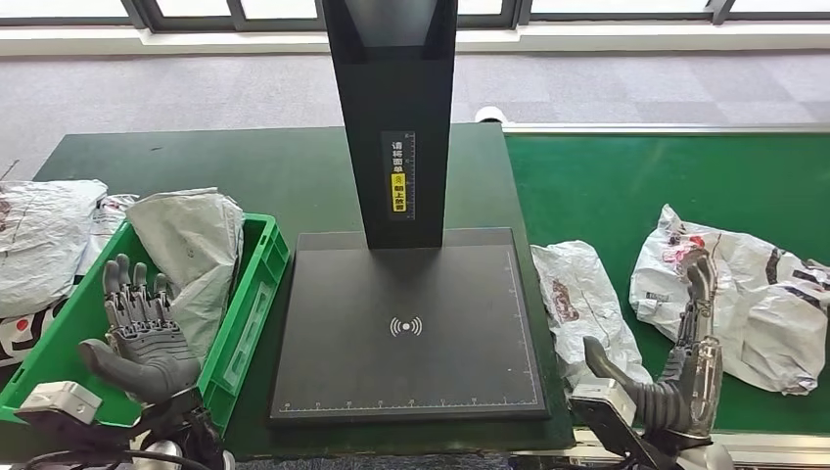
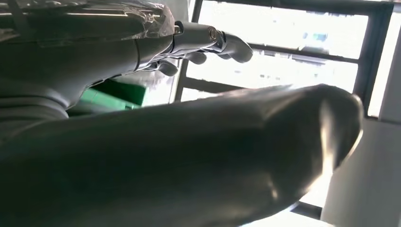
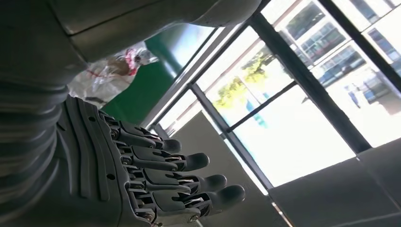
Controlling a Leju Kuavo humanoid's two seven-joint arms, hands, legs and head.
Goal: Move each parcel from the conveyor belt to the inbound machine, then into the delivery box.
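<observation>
Both hands empty, fingers spread: left hand (image 1: 140, 328) lower left over green delivery box (image 1: 256, 294), right hand (image 1: 685, 367) lower right between two belt parcels. Scanner plate (image 1: 409, 323) bare, so a pick looks next: right hand onto the near parcel (image 1: 579, 294).

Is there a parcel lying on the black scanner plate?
No, the black scanner plate is bare; the nearest parcel lies beside it on the green belt.

Beside the inbound machine (image 1: 406, 323), the left hand hides the lower part of the delivery box's parcel (image 1: 191, 250); the machine's label text is too small to read.
</observation>
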